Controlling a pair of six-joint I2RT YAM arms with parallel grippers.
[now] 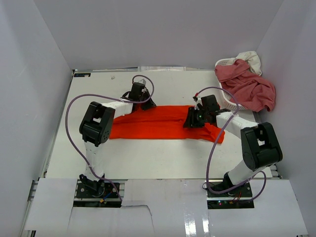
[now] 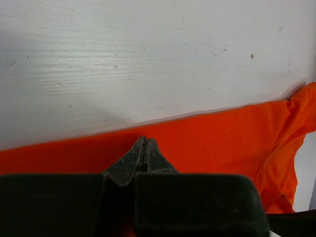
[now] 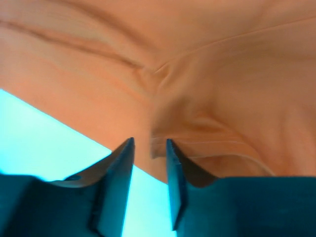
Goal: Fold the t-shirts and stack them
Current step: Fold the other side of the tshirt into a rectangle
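Note:
A bright orange-red t-shirt (image 1: 158, 123) lies folded into a long band across the middle of the table. My left gripper (image 1: 144, 102) is at the band's far edge, left of centre. In the left wrist view it (image 2: 144, 140) is shut just over the shirt's (image 2: 222, 133) far edge, with no cloth seen between the tips. My right gripper (image 1: 191, 121) hangs over the band's right part. In the right wrist view it (image 3: 149, 143) is open a little, with a folded hem of the shirt (image 3: 207, 74) right at its tips. A rose-pink shirt (image 1: 247, 86) and a cream-white one (image 1: 249, 58) lie bunched at the back right.
A white perforated basket (image 1: 224, 63) stands at the back right corner under the pink and cream shirts. White walls close in the table on three sides. The arm bases and purple cables sit at the near edge.

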